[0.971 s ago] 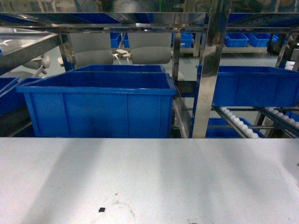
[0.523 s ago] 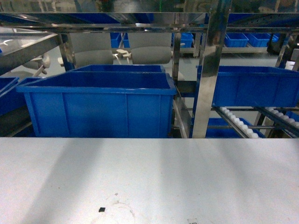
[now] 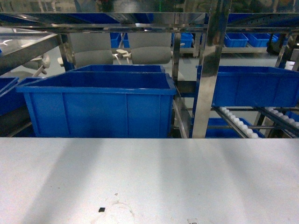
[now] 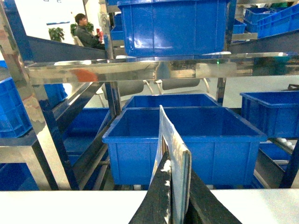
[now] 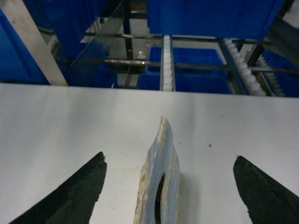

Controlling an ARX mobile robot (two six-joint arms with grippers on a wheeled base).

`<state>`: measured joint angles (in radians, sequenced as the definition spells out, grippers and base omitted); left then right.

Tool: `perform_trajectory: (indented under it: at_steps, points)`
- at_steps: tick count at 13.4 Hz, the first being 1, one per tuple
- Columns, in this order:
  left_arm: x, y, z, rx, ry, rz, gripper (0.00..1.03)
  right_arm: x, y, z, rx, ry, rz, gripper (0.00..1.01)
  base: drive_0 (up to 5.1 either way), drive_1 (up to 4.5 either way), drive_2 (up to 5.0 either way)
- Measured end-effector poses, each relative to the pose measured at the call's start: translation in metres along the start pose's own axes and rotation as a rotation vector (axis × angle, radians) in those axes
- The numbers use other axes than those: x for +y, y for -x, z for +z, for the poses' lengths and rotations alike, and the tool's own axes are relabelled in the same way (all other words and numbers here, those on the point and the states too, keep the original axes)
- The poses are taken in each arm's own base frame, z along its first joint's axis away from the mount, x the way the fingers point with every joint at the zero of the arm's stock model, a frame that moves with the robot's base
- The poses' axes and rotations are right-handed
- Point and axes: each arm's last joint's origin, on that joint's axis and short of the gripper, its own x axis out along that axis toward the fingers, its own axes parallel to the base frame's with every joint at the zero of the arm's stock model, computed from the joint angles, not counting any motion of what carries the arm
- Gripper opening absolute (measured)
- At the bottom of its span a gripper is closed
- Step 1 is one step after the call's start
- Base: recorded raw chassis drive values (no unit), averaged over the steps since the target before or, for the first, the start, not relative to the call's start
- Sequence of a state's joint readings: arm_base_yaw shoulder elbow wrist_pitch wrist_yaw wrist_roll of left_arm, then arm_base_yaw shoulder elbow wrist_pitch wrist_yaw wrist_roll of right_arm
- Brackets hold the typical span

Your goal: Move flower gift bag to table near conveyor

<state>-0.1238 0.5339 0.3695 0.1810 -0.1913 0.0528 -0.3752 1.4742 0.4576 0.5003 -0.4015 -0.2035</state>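
While the left fingers (image 4: 175, 205) pinch one gift bag (image 4: 174, 154) upright for carrying, the right fingers (image 5: 170, 186) straddle another bag (image 5: 159, 186) on the worktop (image 5: 70, 121), spread open.

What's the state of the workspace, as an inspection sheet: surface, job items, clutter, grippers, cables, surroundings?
Surface: grey table, one small dark speck near the front.
Job's things: gift bag upright and edge-on on the table; roller rack just behind the table.
Clutter: nothing seen.
Grippers: left gripper shut on a bag edge; right gripper open, fingers wide of the bag.
Cables: nothing seen.
Surroundings: blue bins on steel shelves; seated person far behind.
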Motion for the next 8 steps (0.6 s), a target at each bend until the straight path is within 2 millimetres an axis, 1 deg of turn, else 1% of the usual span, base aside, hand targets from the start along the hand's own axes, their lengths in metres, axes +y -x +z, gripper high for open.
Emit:
perform_trajectory:
  at_steps: [1, 2, 3, 5, 6, 8]
  points:
    - [0.000, 0.000, 0.000, 0.000, 0.000, 0.000, 0.02, 0.000, 0.008, 0.009, -0.042, 0.007, -0.019, 0.88, 0.0, 0.00, 0.0]
    - [0.000, 0.000, 0.000, 0.000, 0.000, 0.000, 0.02, 0.000, 0.018, 0.018, -0.075, 0.008, -0.045, 1.00, 0.0, 0.00, 0.0]
    - [0.000, 0.000, 0.000, 0.000, 0.000, 0.000, 0.02, 0.003, 0.028, 0.027, -0.110, 0.020, -0.057, 0.97, 0.0, 0.00, 0.0]
    - [0.000, 0.000, 0.000, 0.000, 0.000, 0.000, 0.02, 0.012, 0.055, 0.038, -0.152, 0.035, -0.084, 0.98, 0.0, 0.00, 0.0]
    - [0.000, 0.000, 0.000, 0.000, 0.000, 0.000, 0.02, 0.022, 0.068, 0.040, -0.174, 0.052, -0.095, 0.98, 0.0, 0.00, 0.0]
    - [0.000, 0.000, 0.000, 0.000, 0.000, 0.000, 0.02, 0.042, 0.087, 0.041, -0.192, 0.084, -0.112, 0.98, 0.0, 0.00, 0.0]
